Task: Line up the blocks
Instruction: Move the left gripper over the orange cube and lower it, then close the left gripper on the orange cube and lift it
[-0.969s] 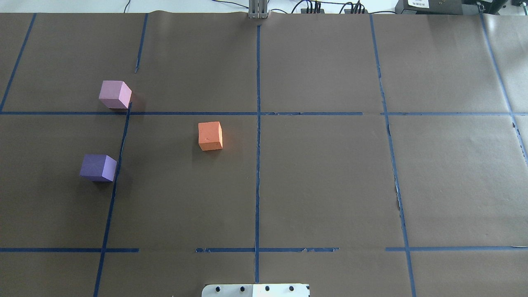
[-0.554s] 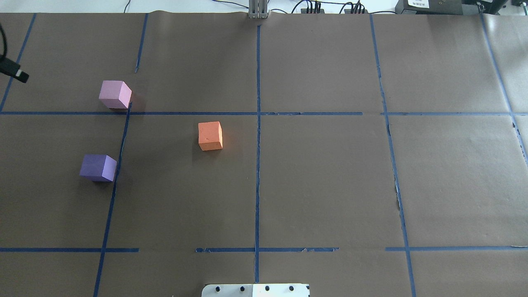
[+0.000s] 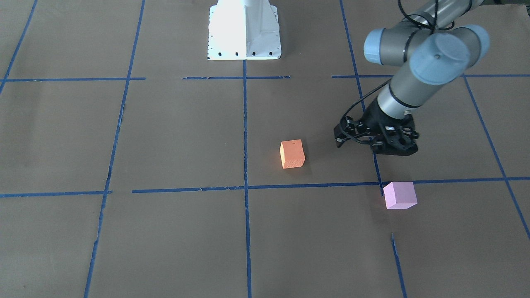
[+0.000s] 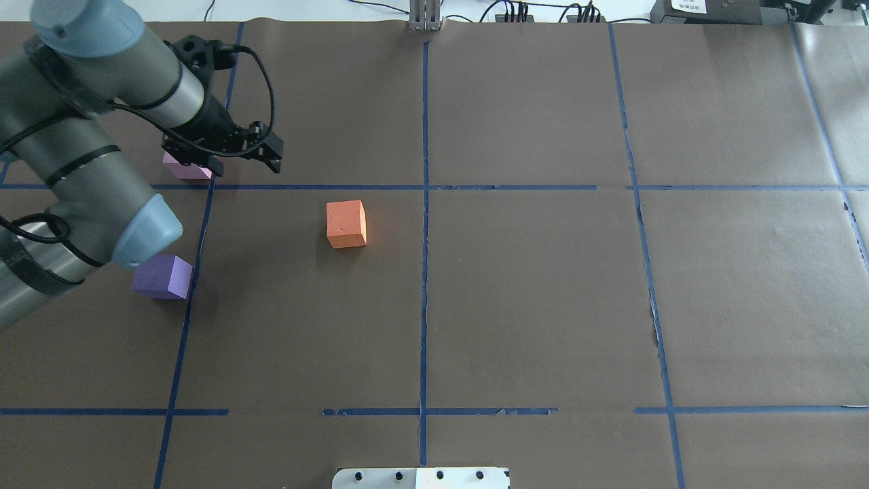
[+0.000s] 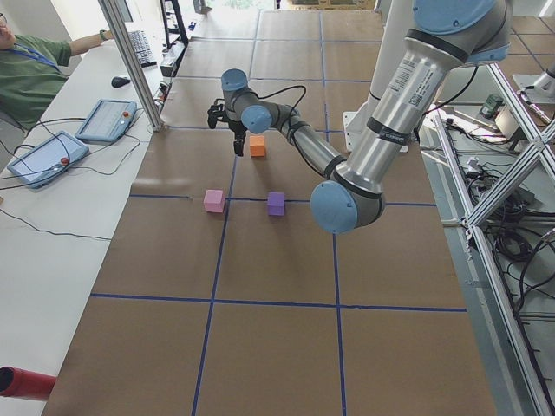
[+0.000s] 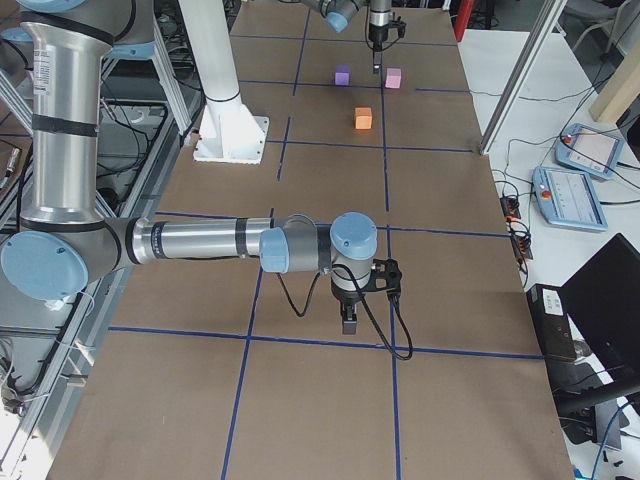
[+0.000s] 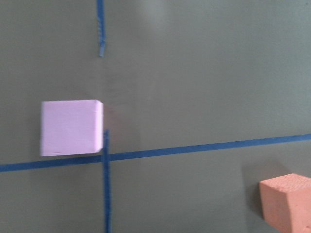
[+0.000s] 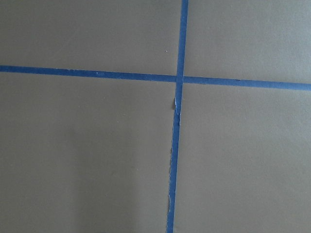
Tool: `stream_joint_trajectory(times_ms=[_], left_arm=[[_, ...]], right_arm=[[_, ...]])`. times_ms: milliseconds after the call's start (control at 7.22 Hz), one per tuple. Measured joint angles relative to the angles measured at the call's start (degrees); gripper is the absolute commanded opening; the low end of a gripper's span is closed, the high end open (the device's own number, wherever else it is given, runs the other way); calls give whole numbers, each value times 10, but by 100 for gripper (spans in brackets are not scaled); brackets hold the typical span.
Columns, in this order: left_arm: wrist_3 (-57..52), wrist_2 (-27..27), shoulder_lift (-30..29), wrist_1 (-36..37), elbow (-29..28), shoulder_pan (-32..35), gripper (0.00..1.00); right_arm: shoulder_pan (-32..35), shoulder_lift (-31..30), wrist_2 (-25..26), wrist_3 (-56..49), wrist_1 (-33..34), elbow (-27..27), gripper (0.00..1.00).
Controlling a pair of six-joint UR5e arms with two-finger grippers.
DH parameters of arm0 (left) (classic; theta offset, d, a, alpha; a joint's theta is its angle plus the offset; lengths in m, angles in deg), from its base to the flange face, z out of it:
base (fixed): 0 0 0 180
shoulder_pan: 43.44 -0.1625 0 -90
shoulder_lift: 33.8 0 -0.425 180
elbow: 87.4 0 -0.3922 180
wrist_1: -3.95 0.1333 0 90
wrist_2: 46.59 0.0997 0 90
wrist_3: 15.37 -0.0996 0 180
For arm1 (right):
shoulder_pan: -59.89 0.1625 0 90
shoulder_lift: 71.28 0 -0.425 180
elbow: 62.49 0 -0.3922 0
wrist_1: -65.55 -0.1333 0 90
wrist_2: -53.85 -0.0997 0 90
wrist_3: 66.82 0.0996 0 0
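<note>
brown paper covers the desk (image 4: 543, 305), marked into squares by blue tape lines (image 4: 424, 272). seen from the robot's right end, the closest thing is the right arm (image 6: 200, 240), stretched low along the desk with the right claw (image 6: 348, 322) pointing straight down near a tape crossing. only this side view catches that claw, so i cannot tell whether it is wide or narrow.

further along stands the white base plate (image 6: 232, 138) at the robot's edge. out from it, on the robot's left half, the orange block (image 4: 346, 224) sits in the open of its square, well apart from the other two.

beyond that lie the purple block (image 4: 166, 278) and the pink block (image 3: 399, 195). the purple one is nearer the robot's side, just beside a tape line, and the left arm (image 4: 88, 176) covers part of it from overhead. the pink one sits further out, tucked into the corner of a tape crossing with its edges at the tape. the three blocks make a triangle, not a line.

the left claw (image 3: 377, 147) hangs above the desk near the pink block, seemingly a little toward the orange one, and touches neither. its wrist camera shows the pink block at the left and a corner of the orange block at the bottom right. this claw is spread wide open.
</note>
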Motion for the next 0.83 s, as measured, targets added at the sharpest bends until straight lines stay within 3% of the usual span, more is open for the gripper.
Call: stream_joint_trajectory(times_ms=[415, 831], left_arm=[[93, 86, -72, -1, -67, -71, 100], [106, 103, -85, -11, -92, -102, 100]], right_arm=[[0, 0, 0, 0, 0, 0, 100], [0, 0, 0, 0, 0, 0, 100]])
